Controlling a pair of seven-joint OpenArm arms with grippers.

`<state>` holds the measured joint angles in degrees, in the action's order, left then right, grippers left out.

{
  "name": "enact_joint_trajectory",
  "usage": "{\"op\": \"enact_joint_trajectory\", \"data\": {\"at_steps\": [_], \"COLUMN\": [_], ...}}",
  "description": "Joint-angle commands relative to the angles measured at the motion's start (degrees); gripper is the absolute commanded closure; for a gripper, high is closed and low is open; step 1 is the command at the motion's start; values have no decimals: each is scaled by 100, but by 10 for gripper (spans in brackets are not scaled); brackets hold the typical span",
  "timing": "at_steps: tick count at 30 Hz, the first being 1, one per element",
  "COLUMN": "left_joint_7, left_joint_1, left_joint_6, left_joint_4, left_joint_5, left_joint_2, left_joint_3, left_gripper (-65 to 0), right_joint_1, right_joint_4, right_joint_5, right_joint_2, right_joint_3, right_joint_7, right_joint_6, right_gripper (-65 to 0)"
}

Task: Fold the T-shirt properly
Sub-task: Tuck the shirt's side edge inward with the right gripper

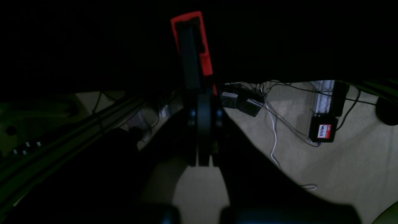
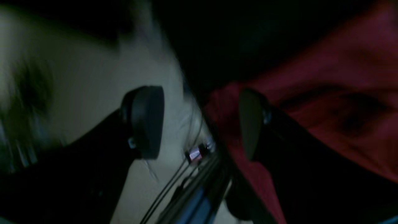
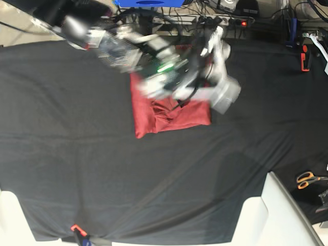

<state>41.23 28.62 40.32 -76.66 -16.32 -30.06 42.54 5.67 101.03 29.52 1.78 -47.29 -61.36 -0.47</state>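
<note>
The soft maroon knit T-shirt [image 3: 171, 115] under my arm looks matt and thin, creased into shallow folds. It lies on the matt black table cloth [image 3: 77, 154], a smooth woven fabric with faint wrinkles. My right gripper [image 2: 199, 124] carries dull black rounded pads [image 2: 149, 121]. Near the cloth's right edge lie scissors [image 3: 309, 179] with glossy orange plastic handles.

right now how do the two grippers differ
The right gripper stands open, pads apart, with nothing between them; the left gripper is shut, fingers pressed together. The right one is over the far edge of the folded T-shirt, at the table's far side; the left one shows no shirt near it, only floor and cables beyond the black cloth. Both are black, and neither holds anything.
</note>
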Motion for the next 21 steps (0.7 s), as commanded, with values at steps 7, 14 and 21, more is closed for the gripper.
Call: {"op": "enact_joint_trajectory", "data": {"at_steps": [7, 14, 21], "left_joint_7": [-66, -66, -66], "left_joint_1": [-1, -9, 43], "left_joint_6": [-32, -32, -32], "left_joint_4": [-92, -118, -83], "left_joint_5": [-8, -8, -8], "left_joint_2": [-154, -145, -145], "left_joint_3": [49, 49, 49], "left_gripper": [0, 0, 0], "right_joint_1": [-536, 17, 413], "right_joint_4": [-42, -1167, -2178], "right_joint_5": [455, 1352, 1554], "right_joint_2": [-77, -15, -51], "right_joint_3": [2430, 2483, 2500], "right_joint_7": [-338, -224, 207], "right_joint_6": [16, 16, 7], "right_gripper": [-362, -362, -362]}}
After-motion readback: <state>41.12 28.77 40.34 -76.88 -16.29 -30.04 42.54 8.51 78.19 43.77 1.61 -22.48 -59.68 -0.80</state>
